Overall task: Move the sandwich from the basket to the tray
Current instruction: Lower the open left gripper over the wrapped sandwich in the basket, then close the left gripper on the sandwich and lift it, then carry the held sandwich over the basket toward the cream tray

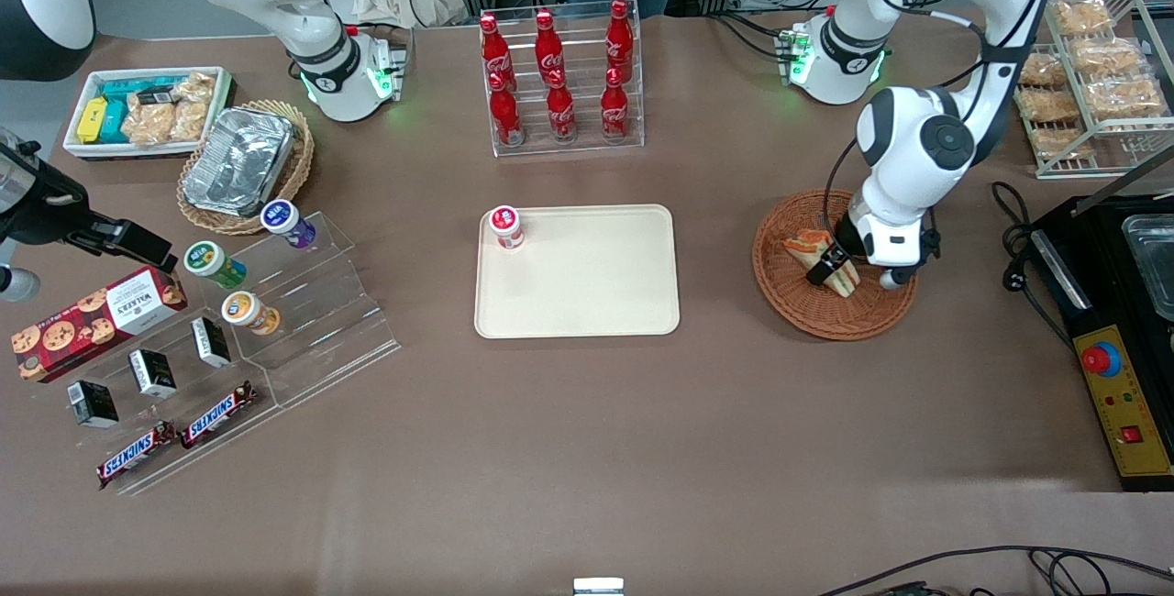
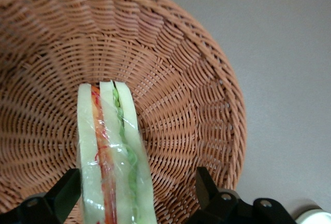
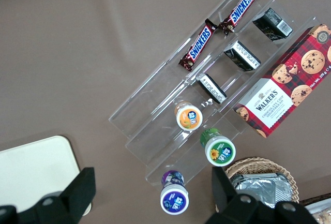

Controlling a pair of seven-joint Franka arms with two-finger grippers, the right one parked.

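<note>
- The working arm bends down from its base, elbow high, wrist dropping steeply into the reddish-brown wicker basket [image 1: 830, 312], which sits toward the working arm's end of the table.
- Its gripper [image 1: 833, 264] is down inside the basket, straddling the sandwich [image 1: 812, 248].
- From the wrist camera, the sandwich [image 2: 113, 157] stands on edge on the basket [image 2: 181, 69] weave, wrapped in clear film, orange and green filling showing between pale bread slices.
- The jaws are spread: one finger [image 2: 64, 193] sits against one bread face, while the other finger [image 2: 207, 188] stands clear of the other face with wicker showing between.
- The sandwich is in the basket, not lifted.
- The beige tray [image 1: 587, 303] lies beside the basket, toward the table's middle, well apart from it.
- A small red-capped cup [image 1: 505, 226] stands in one tray corner.
</note>
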